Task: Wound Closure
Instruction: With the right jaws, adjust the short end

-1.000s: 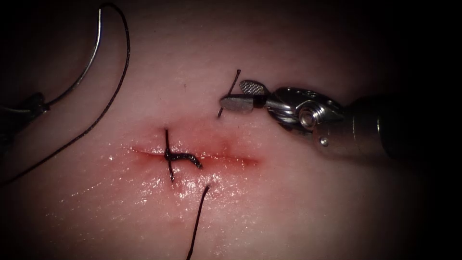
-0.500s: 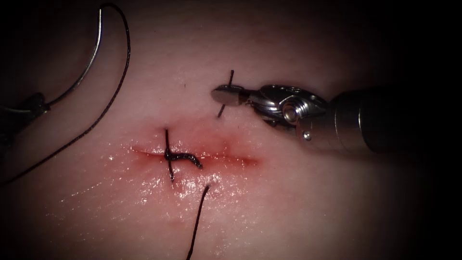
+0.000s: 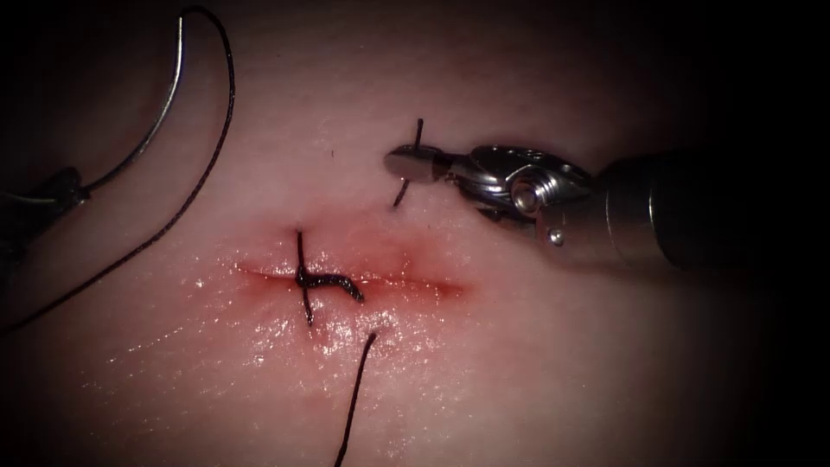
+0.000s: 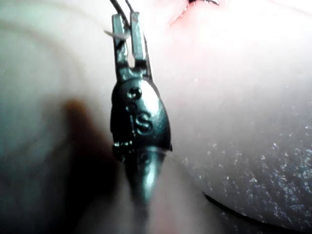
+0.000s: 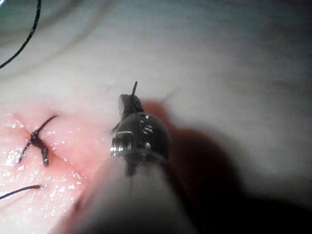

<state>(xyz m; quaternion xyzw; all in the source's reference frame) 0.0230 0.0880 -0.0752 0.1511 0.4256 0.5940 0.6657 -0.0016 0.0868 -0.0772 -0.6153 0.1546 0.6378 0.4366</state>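
Thread (image 3: 406, 177) end above the cut (image 3: 346, 278) is clamped in my right claw (image 3: 406, 164), which closed on it during the last second, while my left claw (image 3: 52, 195) holds the needle (image 3: 151, 130) off the tissue (image 3: 519, 346) near its tail, far left.

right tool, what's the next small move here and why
Probably a gentle pull to take up slack: the right tool is shut on a short thread end standing out of the tissue above the cut. The left tool holds the needle near one end, outside the tissue, far left.
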